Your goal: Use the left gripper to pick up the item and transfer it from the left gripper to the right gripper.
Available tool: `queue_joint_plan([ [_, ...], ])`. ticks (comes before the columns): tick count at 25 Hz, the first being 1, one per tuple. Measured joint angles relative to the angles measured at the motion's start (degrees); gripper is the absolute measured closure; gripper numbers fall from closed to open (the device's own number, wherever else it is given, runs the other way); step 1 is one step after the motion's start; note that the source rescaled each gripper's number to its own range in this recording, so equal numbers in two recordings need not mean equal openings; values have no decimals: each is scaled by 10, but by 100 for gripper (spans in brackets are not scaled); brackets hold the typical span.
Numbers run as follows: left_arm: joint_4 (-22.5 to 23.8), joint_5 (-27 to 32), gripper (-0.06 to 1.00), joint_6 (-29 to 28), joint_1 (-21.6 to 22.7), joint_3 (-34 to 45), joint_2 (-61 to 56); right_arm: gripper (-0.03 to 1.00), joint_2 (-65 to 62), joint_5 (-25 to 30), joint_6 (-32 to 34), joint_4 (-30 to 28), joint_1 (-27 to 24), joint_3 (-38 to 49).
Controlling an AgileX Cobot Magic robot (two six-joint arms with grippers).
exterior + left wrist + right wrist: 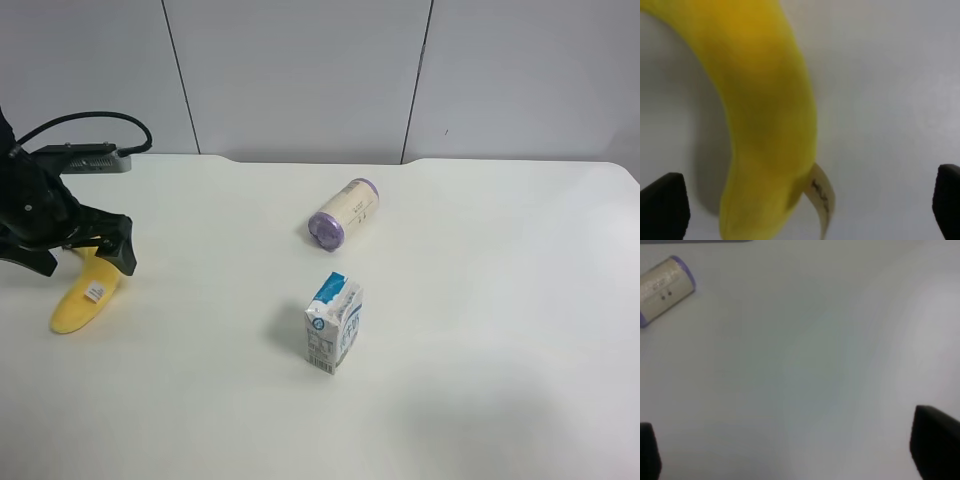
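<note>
L gripper [82, 260] down over the banana [80, 300], not gripped yet.
I see L jaws wide, straddling it; banana lies flat on table [480, 300] nr ext view's left edge. R gripper [790, 450] jaws wide too, above table.

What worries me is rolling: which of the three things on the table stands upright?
The blue-and-white carton stands on its base. The purple-capped cylinder and the yellow banana both lie on their sides.
</note>
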Motion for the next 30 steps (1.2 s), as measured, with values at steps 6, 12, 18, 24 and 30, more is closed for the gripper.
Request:
queue_joint_plan([
  [6, -1, -37, -5, 18, 24, 0, 41, -3, 0, 0, 0, 0, 0, 0],
  [12, -1, -36, -5, 24, 25, 0, 84, -3, 0, 0, 0, 0, 0, 0],
  [18, -1, -31, 4, 31, 25, 0, 99, -3, 0, 0, 0, 0, 0, 0],
  [24, -1, -7, 73, 47, 25, 0, 99, -3, 0, 0, 0, 0, 0, 0],
  [30, -1, 52, 94, 85, 25, -10, 71, -3, 0, 0, 0, 0, 0, 0],
])
